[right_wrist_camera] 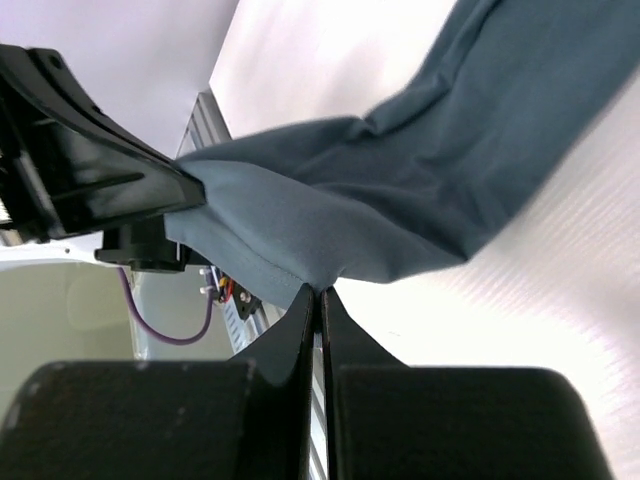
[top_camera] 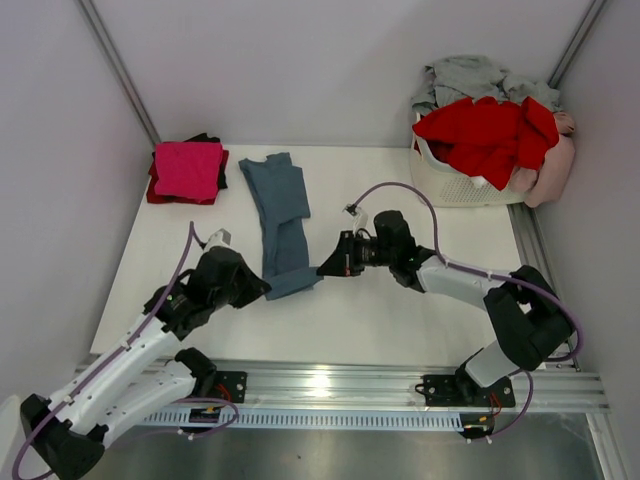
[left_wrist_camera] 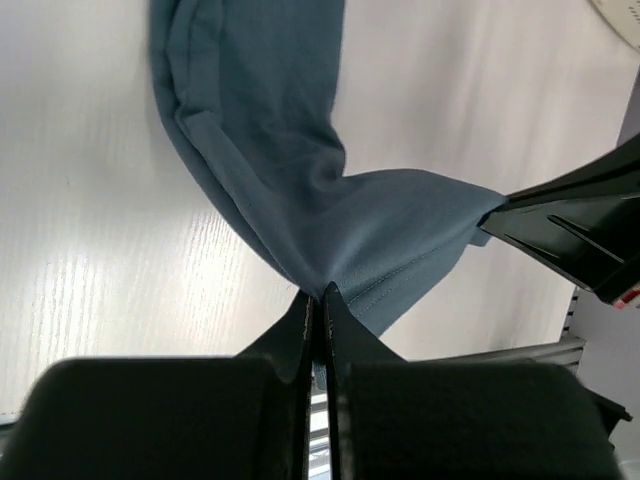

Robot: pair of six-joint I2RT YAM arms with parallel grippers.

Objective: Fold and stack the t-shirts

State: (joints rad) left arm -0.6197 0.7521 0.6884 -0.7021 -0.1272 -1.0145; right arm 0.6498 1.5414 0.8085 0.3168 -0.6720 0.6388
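Left gripper (top_camera: 266, 288) and right gripper (top_camera: 323, 270) are clamping, fingers together, the near end of the slate blue-grey t-shirt (top_camera: 281, 210); its far end is lying on the table (top_camera: 400, 320).

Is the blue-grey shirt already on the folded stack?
No, the blue-grey shirt lies stretched out, apart from the magenta-topped stack.

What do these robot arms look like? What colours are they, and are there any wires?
The left arm and right arm have white tubular links with bulky black joints. A thin purple cable loops along each. The jaws are flat, tapered black blades.
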